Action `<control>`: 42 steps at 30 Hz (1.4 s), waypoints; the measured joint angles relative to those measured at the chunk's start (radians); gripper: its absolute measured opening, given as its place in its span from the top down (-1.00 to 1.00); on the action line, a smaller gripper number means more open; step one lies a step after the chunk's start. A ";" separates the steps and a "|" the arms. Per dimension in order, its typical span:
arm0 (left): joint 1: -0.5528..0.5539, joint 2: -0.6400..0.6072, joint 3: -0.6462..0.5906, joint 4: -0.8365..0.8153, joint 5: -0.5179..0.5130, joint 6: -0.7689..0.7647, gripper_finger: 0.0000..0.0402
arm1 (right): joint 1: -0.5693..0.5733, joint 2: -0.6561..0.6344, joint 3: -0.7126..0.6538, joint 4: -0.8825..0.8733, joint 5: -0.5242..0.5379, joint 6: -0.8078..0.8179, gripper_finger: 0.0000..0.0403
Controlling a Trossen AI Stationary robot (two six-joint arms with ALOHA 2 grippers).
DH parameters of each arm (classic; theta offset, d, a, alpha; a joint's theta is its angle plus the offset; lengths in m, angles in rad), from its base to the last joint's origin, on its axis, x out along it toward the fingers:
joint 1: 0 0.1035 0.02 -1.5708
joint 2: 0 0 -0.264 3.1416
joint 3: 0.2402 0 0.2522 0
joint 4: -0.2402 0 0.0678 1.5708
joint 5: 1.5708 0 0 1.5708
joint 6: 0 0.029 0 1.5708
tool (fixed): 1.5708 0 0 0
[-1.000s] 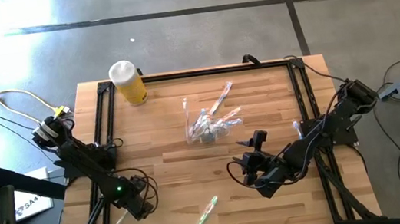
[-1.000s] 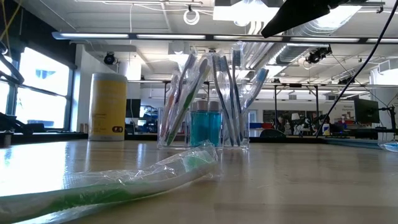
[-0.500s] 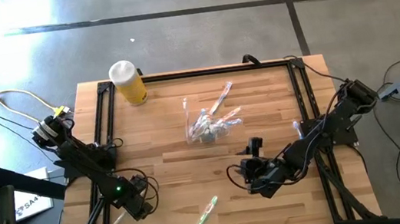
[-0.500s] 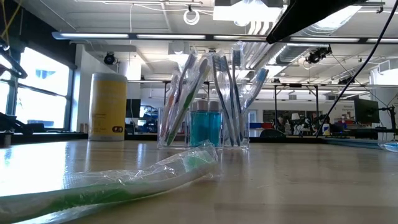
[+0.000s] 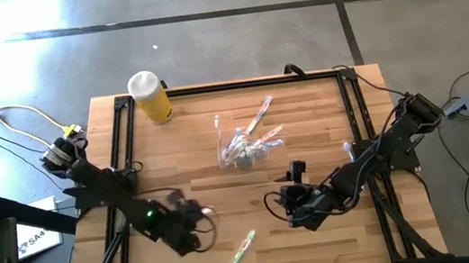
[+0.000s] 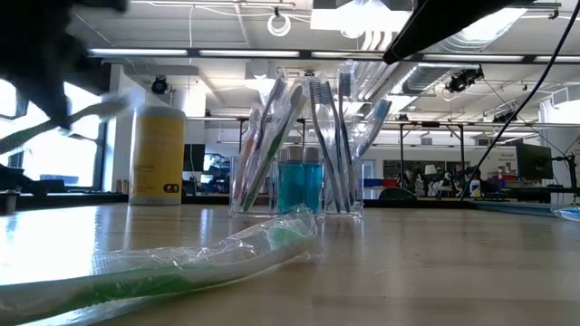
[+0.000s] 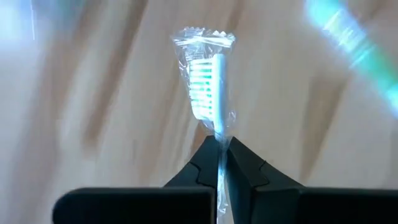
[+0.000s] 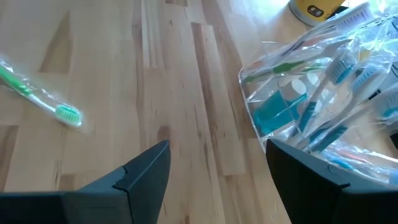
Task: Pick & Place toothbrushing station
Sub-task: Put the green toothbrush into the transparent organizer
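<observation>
Left gripper (image 7: 219, 149): wrapped toothbrush's (image 7: 208, 81) handle hidden between shut fingers; background blurred. Ahead of right gripper (image 8: 217, 171): clear container (image 8: 323, 93) cut by edge. Low view: left arm smeared.

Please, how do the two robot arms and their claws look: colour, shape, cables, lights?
Both arms are black and jointed. The left arm carries a small green light and black cable loops near its claw, whose fingers are dark, wedge-shaped and pointed. The right arm also trails black cables; its claw has two broad, flat dark fingers.
</observation>
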State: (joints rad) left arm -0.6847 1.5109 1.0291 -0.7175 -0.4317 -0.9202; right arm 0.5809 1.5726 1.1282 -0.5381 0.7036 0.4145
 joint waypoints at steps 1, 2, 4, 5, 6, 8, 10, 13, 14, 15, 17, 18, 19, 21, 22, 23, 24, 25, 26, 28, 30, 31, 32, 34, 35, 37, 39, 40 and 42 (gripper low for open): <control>0.024 0.000 0.022 0.043 -0.022 0.109 0.99 | -0.002 0.000 0.000 0.004 0.000 0.000 -0.27; 0.047 0.000 0.042 0.096 -0.026 0.213 0.99 | -0.006 0.000 0.000 0.007 -0.001 0.000 -0.27; 0.085 -0.001 0.077 0.205 -0.017 0.402 0.99 | -0.008 0.000 0.000 0.019 -0.003 0.000 -0.27; 0.101 -0.002 0.089 0.246 -0.005 0.483 0.99 | -0.010 0.000 0.000 0.021 -0.003 -0.001 -0.27; 0.118 -0.003 0.099 0.276 0.011 0.556 0.99 | -0.011 0.000 0.000 0.025 -0.003 -0.002 -0.27; 0.150 -0.003 0.110 0.322 0.045 0.664 0.99 | -0.012 0.000 0.000 0.034 -0.003 -0.003 -0.27; 0.182 -0.003 0.115 0.364 0.087 0.749 0.99 | -0.012 0.000 0.000 0.036 -0.004 -0.004 -0.27; 0.236 -0.003 0.116 0.451 0.161 0.857 0.99 | -0.012 0.000 0.000 0.043 -0.003 -0.025 -0.27; 0.255 -0.003 0.116 0.483 0.200 0.885 0.99 | -0.012 0.000 0.000 0.049 -0.003 -0.032 -0.27; 0.273 -0.003 0.116 0.518 0.238 0.914 0.99 | -0.012 0.000 0.000 0.058 -0.003 -0.042 -0.27; 0.307 -0.003 0.116 0.580 0.315 0.959 0.99 | -0.012 0.000 0.000 0.081 -0.002 -0.057 -0.27; 0.321 -0.003 0.117 0.606 0.350 0.978 0.99 | -0.012 0.000 0.000 0.094 -0.001 -0.070 -0.27; 0.335 -0.003 0.117 0.627 0.383 0.996 0.99 | -0.012 0.000 0.000 0.106 -0.002 -0.081 -0.27; 0.356 -0.003 0.117 0.654 0.444 1.018 0.99 | -0.012 0.000 0.000 0.129 -0.002 -0.108 -0.27; 0.365 -0.003 0.117 0.663 0.466 1.020 0.99 | -0.012 0.000 0.000 0.138 0.000 -0.124 -0.27; 0.371 -0.003 0.117 0.668 0.483 1.021 0.99 | -0.012 0.000 0.000 0.149 0.000 -0.136 -0.27; 0.375 -0.003 0.117 0.668 0.492 1.021 0.99 | -0.012 0.000 0.000 0.162 0.000 -0.153 -0.27; 0.379 -0.003 0.117 0.668 0.498 1.021 0.99 | -0.012 0.000 0.000 0.175 0.000 -0.166 -0.27; 0.379 -0.003 0.114 0.673 0.499 1.021 0.99 | -0.011 0.000 0.000 0.187 -0.001 -0.179 -0.27; 0.377 -0.003 0.097 0.694 0.502 1.022 0.99 | -0.007 0.000 0.000 0.211 -0.011 -0.197 -0.27; 0.377 -0.003 0.076 0.728 0.504 1.022 0.99 | -0.002 0.000 0.000 0.255 -0.054 -0.225 -0.27; 0.377 -0.003 0.064 0.745 0.505 1.022 0.99 | 0.003 0.000 0.000 0.282 -0.083 -0.244 -0.27; 0.377 -0.003 0.052 0.766 0.505 1.022 0.99 | 0.009 0.000 0.000 0.305 -0.111 -0.262 -0.27; 0.377 -0.003 0.027 0.807 0.504 1.022 0.99 | 0.019 0.000 0.000 0.347 -0.153 -0.297 -0.27; 0.377 -0.003 0.018 0.822 0.505 1.022 0.99 | 0.023 0.000 0.000 0.363 -0.163 -0.311 -0.27; 0.378 -0.003 0.008 0.856 0.524 1.022 0.99 | 0.032 0.000 0.000 0.380 -0.159 -0.330 -0.27; 0.378 -0.003 -0.001 0.898 0.554 1.022 0.99 | 0.035 0.000 0.000 0.395 -0.153 -0.339 -0.27; 0.377 -0.003 -0.008 0.922 0.571 1.022 0.99 | 0.035 0.000 0.000 0.406 -0.153 -0.341 -0.27; 0.377 0.003 -0.028 0.989 0.609 1.022 0.99 | 0.035 0.000 0.000 0.421 -0.153 -0.341 -0.27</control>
State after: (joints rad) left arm -0.3077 1.5141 1.0014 0.2719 0.1769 0.1014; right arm 0.6155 1.5726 1.1278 -0.1174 0.5507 0.0734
